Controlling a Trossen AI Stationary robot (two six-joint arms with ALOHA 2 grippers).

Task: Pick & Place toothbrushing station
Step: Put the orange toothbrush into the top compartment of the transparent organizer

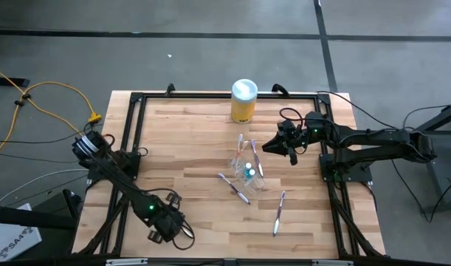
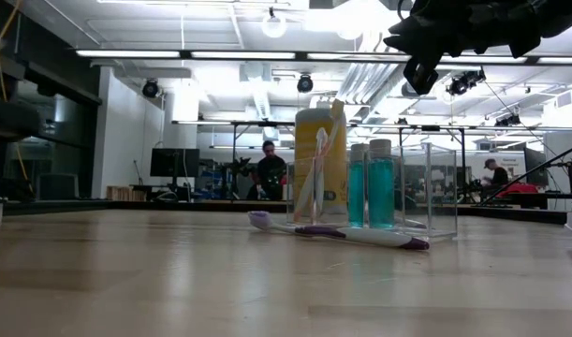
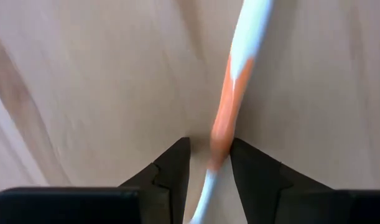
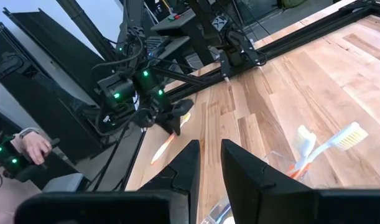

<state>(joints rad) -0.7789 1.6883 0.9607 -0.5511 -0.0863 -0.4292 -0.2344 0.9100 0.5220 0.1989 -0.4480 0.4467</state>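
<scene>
A small clear cup (image 1: 241, 164) stands upright mid-table with pink and orange toothbrushes in it, and two small blue bottles stand in it too. Three purple toothbrushes (image 1: 235, 186) (image 1: 279, 210) lie flat on the wood. An orange-and-white toothbrush (image 3: 227, 106) lies near the table's near left corner. My left gripper (image 3: 209, 158) is open there, with one finger on each side of the handle. My right gripper (image 1: 278, 148) hangs above the table to the right of the cup, its fingers a narrow gap apart and empty. My left gripper has its fingers across the orange toothbrush's handle (image 3: 219, 140), one on each side. Wood shows between the handle and one finger. The handle lies close against the other finger (image 3: 252, 168), and I cannot tell whether they touch.
A yellow canister with a white lid (image 1: 243, 101) stands at the table's far edge behind the cup. A black frame rail (image 1: 133, 140) runs around the tabletop. A person's hand (image 4: 34, 146) shows beyond the table's left side.
</scene>
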